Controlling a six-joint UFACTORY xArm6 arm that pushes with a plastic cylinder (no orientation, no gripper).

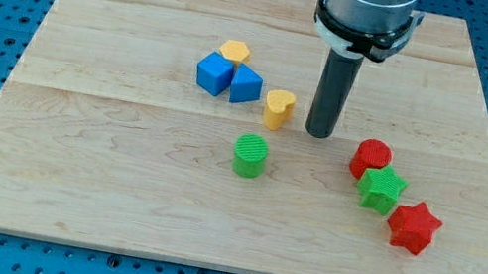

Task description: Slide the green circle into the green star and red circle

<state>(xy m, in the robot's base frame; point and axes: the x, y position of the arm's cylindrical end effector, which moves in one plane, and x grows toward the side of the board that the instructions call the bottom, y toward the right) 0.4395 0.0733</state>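
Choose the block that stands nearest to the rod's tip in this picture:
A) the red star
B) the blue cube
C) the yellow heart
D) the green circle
C. My tip stands just to the view's right of the yellow heart, with only a narrow gap between them; the green circle lies farther off, toward the view's bottom left of my tip.

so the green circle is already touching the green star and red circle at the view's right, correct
Not touching. In the camera view the green circle stands alone near the board's middle, apart from the green star and red circle, which do sit at the view's right. My tip is between them, higher.
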